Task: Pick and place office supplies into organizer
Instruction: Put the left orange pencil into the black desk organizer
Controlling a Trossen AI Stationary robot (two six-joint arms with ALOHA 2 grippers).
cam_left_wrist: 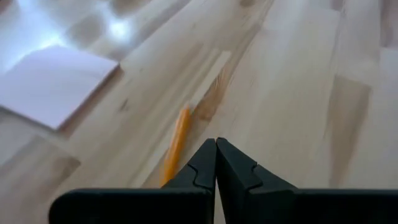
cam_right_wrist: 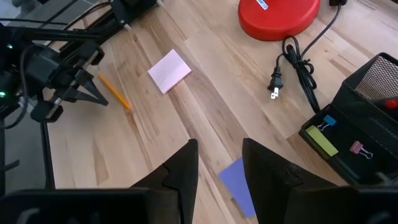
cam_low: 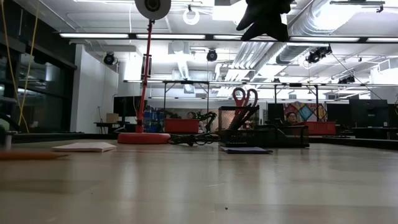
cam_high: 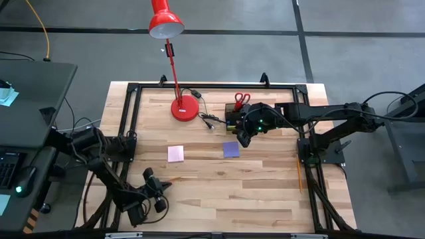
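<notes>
Two grippers: my right gripper (cam_right_wrist: 217, 163) hovers, jaws spread and empty, over the purple pad (cam_right_wrist: 239, 185) beside the organizer (cam_high: 236, 116); my left gripper (cam_left_wrist: 216, 163), pressed together, rests by a pencil (cam_left_wrist: 176, 144) on the bench (cam_high: 265, 179).

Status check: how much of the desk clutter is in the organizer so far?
Done: red-handled scissors stand in the organizer. In hand: nothing. The right gripper hovers open above the purple sticky-note pad; the left gripper is shut and empty near one orange pencil. Left: purple pad, pink sticky-note pad, that pencil, and another pencil at the table's right edge.
</notes>
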